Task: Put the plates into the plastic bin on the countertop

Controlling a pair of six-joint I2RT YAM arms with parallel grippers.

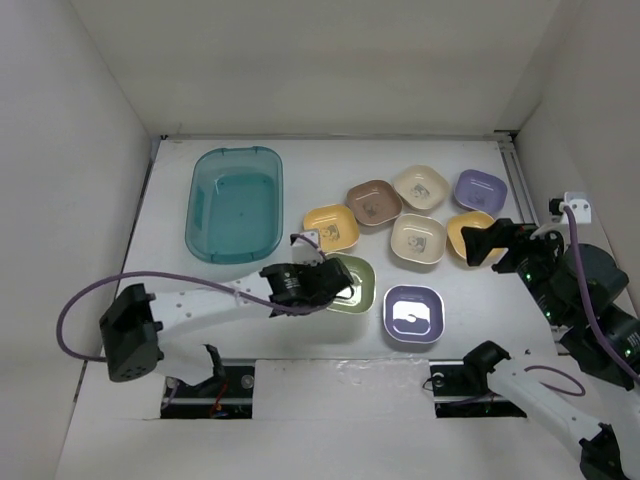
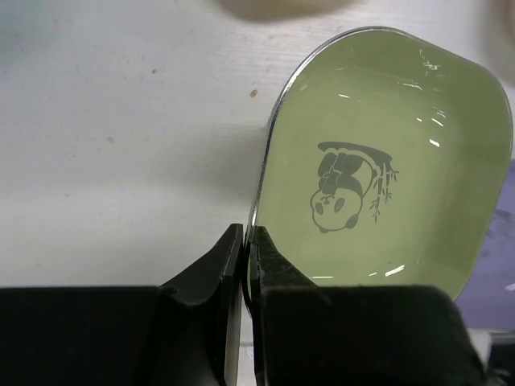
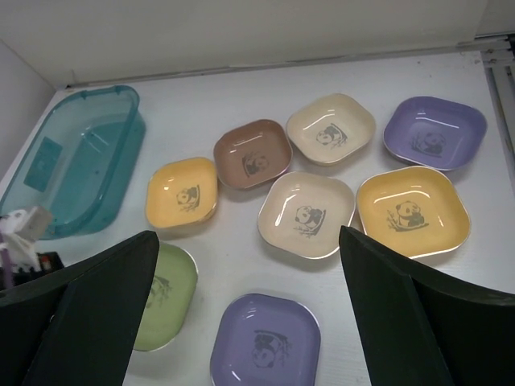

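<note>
My left gripper is shut on the rim of the green plate; in the left wrist view its fingers pinch the plate's left edge, panda mark showing. The teal plastic bin stands empty at the back left. Seven more plates lie on the countertop: yellow, brown-pink, cream, cream, lavender, yellow-orange and lavender. My right gripper hangs open and empty above the yellow-orange plate; its view shows the near lavender plate.
White walls enclose the countertop on three sides. A metal rail runs along the right edge. A purple cable loops from the left arm's base. The bin also shows in the right wrist view.
</note>
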